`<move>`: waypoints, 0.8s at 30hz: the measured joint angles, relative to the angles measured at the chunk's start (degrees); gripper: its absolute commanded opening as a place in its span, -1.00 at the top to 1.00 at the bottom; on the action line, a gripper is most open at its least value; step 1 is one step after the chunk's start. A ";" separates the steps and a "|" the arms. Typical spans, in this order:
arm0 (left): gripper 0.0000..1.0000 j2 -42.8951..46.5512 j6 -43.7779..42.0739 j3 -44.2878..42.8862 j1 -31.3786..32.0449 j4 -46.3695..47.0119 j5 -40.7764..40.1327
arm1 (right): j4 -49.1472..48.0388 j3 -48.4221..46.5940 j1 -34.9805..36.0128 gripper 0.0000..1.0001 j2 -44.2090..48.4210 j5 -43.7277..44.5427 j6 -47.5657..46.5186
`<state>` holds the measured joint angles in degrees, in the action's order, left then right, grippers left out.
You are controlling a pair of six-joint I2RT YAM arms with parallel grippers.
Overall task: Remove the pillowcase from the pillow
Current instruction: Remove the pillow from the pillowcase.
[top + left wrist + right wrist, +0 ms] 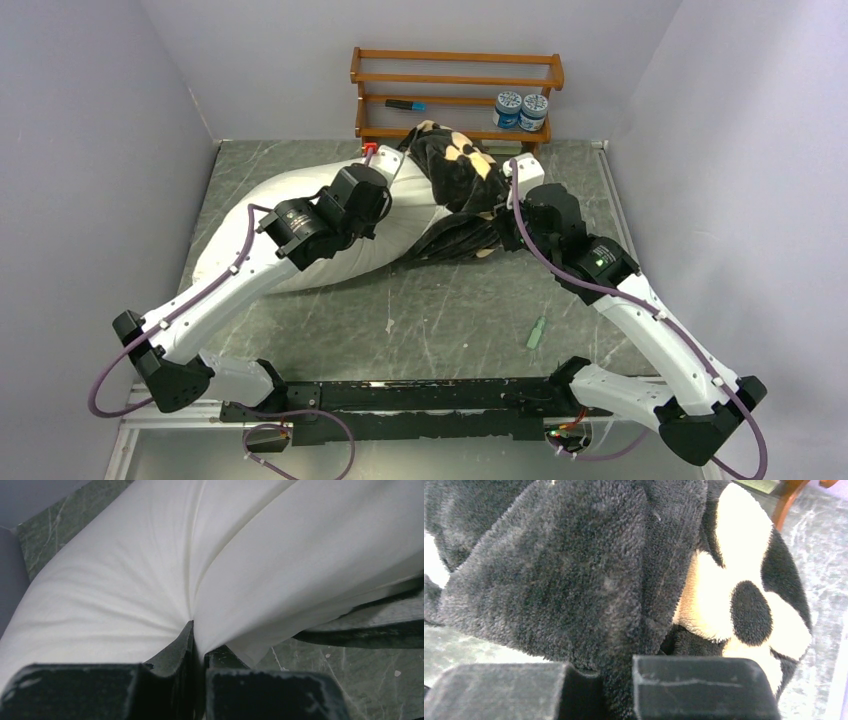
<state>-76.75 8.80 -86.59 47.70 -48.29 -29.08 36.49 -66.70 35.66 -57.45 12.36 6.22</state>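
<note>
Setting reads as a robot lab: left arm [225, 285] and right arm [645, 305] bolted to a marbled table [450, 310], plain grey walls [90, 150] enclosing it.

White arm links [225, 290], black joint housings [300, 225], purple cables [103, 385], green light on right wrist [600, 262], black base rail [400, 398]

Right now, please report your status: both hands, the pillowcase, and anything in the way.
Left hand shut on the pillow. Right hand shut on the pillowcase, bunched at the pillow's far end. Wooden rack close behind it.
</note>
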 measured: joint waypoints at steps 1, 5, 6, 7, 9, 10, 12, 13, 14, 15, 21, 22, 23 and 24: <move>0.90 0.13 -0.15 0.00 -0.17 0.00 -0.20 | 0.15 -0.24 -0.02 1.00 0.00 0.52 -0.59; 0.90 0.98 -0.66 0.00 -1.20 0.02 -0.76 | 0.87 -1.86 -1.11 1.00 -0.09 1.51 -3.08; 0.90 1.25 -0.76 0.00 -1.55 0.02 -0.81 | 0.94 -2.32 -1.68 1.00 -0.20 1.51 -3.56; 0.90 1.53 -0.83 0.00 -1.86 0.04 -0.81 | 1.03 -2.80 -2.25 1.00 -0.35 1.49 -3.91; 0.90 2.05 -0.94 0.00 -2.56 0.00 -0.81 | 1.20 -3.74 -3.37 1.00 -0.79 1.46 -4.63; 0.90 2.29 -1.03 0.00 -2.89 0.00 -0.83 | 1.25 -4.20 -3.91 1.00 -1.11 1.42 -4.85; 0.90 2.69 -1.14 0.00 -3.54 -0.02 -0.81 | 1.44 -5.14 -5.25 1.00 -1.90 1.42 -5.25; 0.90 2.80 -1.16 0.00 -3.82 -0.02 -0.81 | 1.62 -5.51 -5.81 1.00 -2.25 1.42 -5.33; 0.90 2.91 -1.18 0.00 -4.04 -0.04 -0.81 | 1.79 -5.88 -6.71 1.00 -2.67 1.46 -5.38; 0.90 3.02 -1.20 0.00 -4.26 -0.09 -0.81 | 2.19 -6.29 -7.58 1.00 -3.08 1.46 -5.38; 0.90 4.98 -1.95 1.49 -5.09 -0.15 0.57 | 5.07 -7.80 -11.06 0.77 -4.42 -0.81 -5.16; 0.90 5.66 -2.19 2.10 -5.25 -0.04 1.40 | 5.55 -7.91 -11.28 0.64 -4.39 -2.03 -5.18; 0.90 6.40 -2.36 2.80 -5.49 0.04 2.34 | 5.88 -7.91 -11.50 0.48 -4.28 -3.39 -5.20; 0.90 7.41 -2.56 3.80 -5.84 0.26 3.54 | 6.32 -7.91 -11.80 0.34 -4.11 -4.96 -5.33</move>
<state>-69.34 6.24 -82.78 41.87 -48.03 -25.54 42.81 -74.61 23.86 -61.56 7.40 0.89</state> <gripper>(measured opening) 0.087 0.161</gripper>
